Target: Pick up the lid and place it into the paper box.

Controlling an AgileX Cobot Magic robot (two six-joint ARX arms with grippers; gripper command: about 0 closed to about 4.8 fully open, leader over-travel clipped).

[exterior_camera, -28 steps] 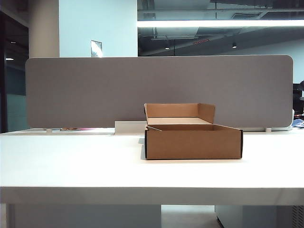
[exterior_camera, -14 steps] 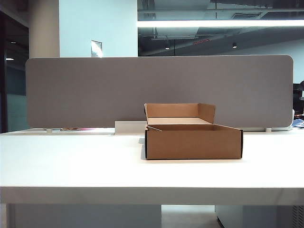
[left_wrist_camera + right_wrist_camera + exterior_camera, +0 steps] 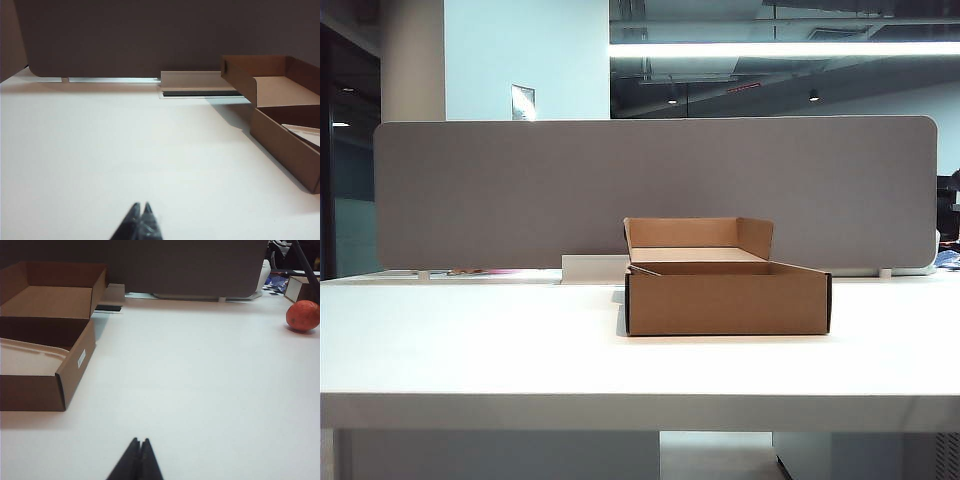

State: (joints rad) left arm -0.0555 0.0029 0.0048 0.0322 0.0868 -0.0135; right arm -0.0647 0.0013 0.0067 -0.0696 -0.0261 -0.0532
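The brown paper box [image 3: 728,298] stands on the white table, its rear flap upright. The off-white lid [image 3: 27,357] lies inside the paper box [image 3: 47,347]; a corner of the lid [image 3: 305,132] also shows in the box [image 3: 282,140] in the left wrist view. In the exterior view the lid is hidden by the box wall and neither arm appears. My left gripper [image 3: 141,206] is shut and empty over bare table, well short of the box. My right gripper [image 3: 139,441] is shut and empty too, on the box's other side.
A grey partition panel [image 3: 655,190] runs along the table's far edge. A low white block [image 3: 593,268] sits behind the box. An orange ball [image 3: 303,315] and a small box [image 3: 300,287] lie far off at the table's right side.
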